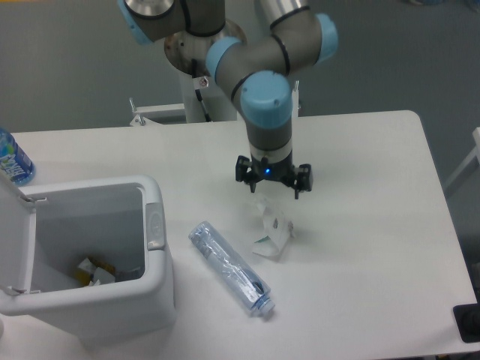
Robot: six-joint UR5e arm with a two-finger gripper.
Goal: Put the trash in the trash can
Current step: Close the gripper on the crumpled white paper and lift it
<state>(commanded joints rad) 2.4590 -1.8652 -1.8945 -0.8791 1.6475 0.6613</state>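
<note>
Hand: our black two-finger hand [274, 185] hangs spread wide above the crumpled white green-marked wrapper [272, 235].
Bottle: the long clear crinkled plastic bottle [229, 268] lies beside it.

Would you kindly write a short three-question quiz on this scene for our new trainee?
1. True or false: the claw is open above the wrapper.
2. What lies between the bin and the wrapper? A) the crushed bottle B) a cup C) a spoon
3. Fill in: the bin's lid is ____.

Key: 1 true; 2 A; 3 open
</note>
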